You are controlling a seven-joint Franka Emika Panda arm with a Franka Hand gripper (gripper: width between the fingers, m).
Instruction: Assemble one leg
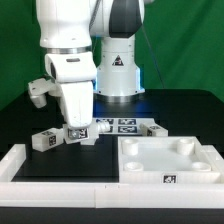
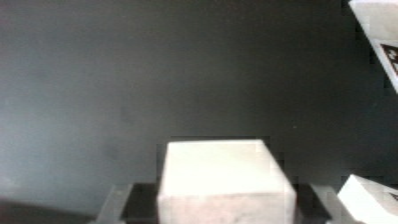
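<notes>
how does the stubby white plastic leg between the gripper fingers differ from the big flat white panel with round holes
The leg is a small stubby block; the panel is far larger and flat. The leg sits between the gripper's fingers; the panel lies free at the exterior view's right. Only the panel has round corner holes. Both are white.

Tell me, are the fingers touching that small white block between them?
Yes. In the wrist view the leg sits between both fingers, and they are gripping it.
</notes>
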